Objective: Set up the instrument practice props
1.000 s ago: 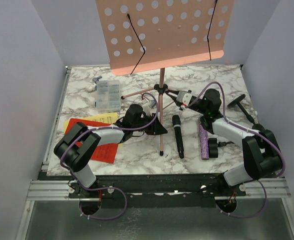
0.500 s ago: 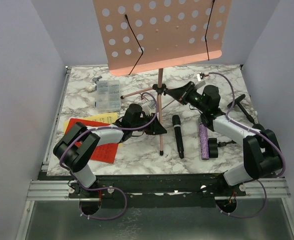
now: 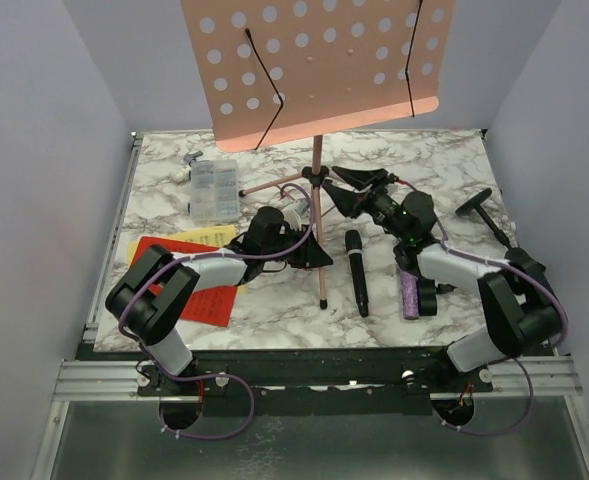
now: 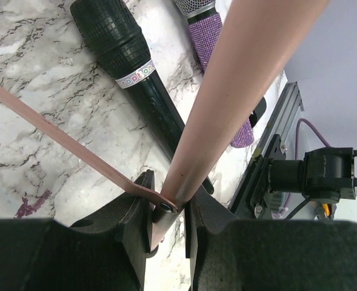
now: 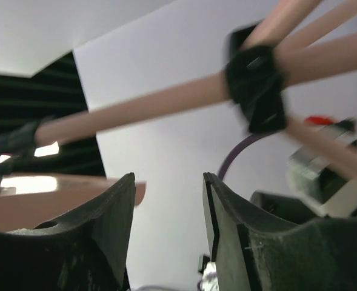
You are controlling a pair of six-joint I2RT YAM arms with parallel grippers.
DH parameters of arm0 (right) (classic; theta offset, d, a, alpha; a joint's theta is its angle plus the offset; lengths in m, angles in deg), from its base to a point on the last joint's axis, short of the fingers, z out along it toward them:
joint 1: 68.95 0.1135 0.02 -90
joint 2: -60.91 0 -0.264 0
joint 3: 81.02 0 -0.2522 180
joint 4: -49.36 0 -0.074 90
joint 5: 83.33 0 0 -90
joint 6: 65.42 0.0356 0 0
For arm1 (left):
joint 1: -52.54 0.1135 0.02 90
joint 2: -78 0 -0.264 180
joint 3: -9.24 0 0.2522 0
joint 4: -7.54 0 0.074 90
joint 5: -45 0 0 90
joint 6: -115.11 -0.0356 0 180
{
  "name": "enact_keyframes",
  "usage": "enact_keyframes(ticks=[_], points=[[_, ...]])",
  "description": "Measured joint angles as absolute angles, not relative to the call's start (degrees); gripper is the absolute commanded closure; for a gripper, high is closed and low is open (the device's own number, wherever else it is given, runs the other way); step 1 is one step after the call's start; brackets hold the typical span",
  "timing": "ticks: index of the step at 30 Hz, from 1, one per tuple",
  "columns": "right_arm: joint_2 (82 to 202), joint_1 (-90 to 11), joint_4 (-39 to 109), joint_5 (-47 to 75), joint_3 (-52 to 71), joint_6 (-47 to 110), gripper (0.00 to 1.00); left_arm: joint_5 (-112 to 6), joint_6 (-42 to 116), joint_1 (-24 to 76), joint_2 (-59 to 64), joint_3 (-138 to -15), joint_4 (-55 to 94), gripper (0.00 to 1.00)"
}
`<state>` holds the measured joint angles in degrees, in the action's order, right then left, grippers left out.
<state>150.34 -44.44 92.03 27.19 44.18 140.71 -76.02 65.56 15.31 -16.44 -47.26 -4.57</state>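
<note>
You have one pink music rack [image 3: 314,70], two microphones [image 3: 356,270] [image 3: 408,296], two sheets [image 3: 204,300] [image 3: 199,238], two mic holders [image 3: 472,205] [image 3: 426,296] and one clear compartment box [image 3: 215,190].

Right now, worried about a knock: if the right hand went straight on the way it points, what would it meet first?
Probably the music rack, at its black leg hub, just ahead of the open right hand; depth is unclear.

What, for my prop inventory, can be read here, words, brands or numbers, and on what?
"opho": coloured letters on the black microphone's white band; the rest curves out of view.
Nothing readable on the purple glitter microphone, music rack or music sheets.
</note>
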Motion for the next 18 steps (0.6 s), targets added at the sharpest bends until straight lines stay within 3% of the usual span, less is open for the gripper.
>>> enact_keyframes(ticks=[5, 9, 12, 18], points=[[135.5, -43.9, 90.9, 23.2, 49.0, 135.4, 0.34, -75.8, 65.6, 15.3, -16.3, -47.3, -4.4, 1.0], [125.7, -44.2, 86.5, 18.2, 52.2, 116.0, 0.32, -75.7, 65.6, 15.3, -16.3, -47.3, -4.4, 1.0], [120.2, -44.4, 85.6, 17.8, 53.9, 88.6, 0.27, -75.6, 65.6, 15.3, -16.2, -47.3, -4.3, 1.0], [114.8, -44.5, 83.1, 28.2, 56.2, 21.3, 0.28, -75.5, 65.6, 15.3, -16.1, -47.3, -4.0, 1.0]])
